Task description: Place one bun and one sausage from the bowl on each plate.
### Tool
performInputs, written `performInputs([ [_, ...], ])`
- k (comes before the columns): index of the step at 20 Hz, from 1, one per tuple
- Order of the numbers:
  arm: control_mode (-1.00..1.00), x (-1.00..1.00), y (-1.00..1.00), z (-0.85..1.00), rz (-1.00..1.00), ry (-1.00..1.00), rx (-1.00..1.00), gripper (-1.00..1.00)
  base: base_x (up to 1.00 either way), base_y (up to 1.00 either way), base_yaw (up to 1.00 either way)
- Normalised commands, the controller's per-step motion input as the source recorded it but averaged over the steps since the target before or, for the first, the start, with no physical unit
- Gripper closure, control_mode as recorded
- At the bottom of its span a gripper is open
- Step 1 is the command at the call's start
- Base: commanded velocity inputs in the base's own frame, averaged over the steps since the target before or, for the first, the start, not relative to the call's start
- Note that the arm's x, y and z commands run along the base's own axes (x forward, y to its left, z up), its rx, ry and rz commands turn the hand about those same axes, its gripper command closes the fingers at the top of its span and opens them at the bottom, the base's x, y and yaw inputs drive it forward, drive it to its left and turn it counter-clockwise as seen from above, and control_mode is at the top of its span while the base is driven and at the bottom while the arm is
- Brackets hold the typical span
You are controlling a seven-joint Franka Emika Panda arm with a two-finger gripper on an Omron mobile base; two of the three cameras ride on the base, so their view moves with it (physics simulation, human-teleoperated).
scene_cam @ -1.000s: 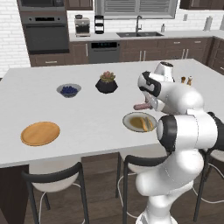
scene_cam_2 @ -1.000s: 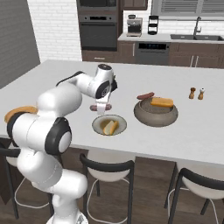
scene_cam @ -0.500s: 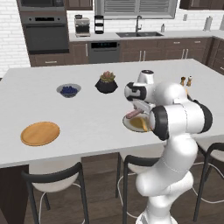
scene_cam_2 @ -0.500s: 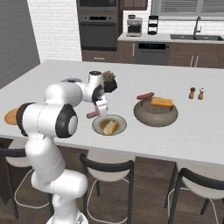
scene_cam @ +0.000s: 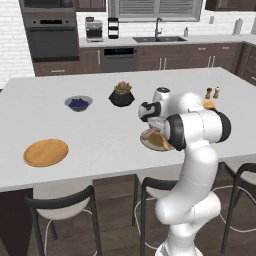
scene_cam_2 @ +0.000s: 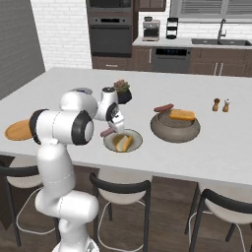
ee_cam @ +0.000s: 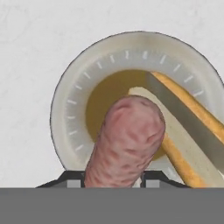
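My gripper is shut on a pinkish-brown sausage and holds it just above the pale grey plate with the brown centre. A bun lies on that plate. In the hand view the sausage sticks out between the fingertips over the plate, with the bun to its right. The tan-grey bowl stands right of the plate and holds another bun and a sausage. The wooden plate lies bare at the counter's left.
A small bowl of blue berries and a black plant pot stand behind the plates. Two shakers stand at the far right. Stools line the counter's near edge. Open counter lies between the two plates.
The arm has lowered toward the pale grey plate, carrying the sausage down over it. The grip has held.
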Motion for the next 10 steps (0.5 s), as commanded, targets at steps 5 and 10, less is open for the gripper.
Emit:
performInputs([
  [5, -1.00, 0.50, 0.00, -0.45, 0.04, 0.00, -0.01, 1.00, 0.00, 0.00, 0.00],
  [10, -1.00, 0.03, -0.12, -0.16, 0.02, 0.00, 0.00, 1.00, 0.00, 0.00, 0.00],
])
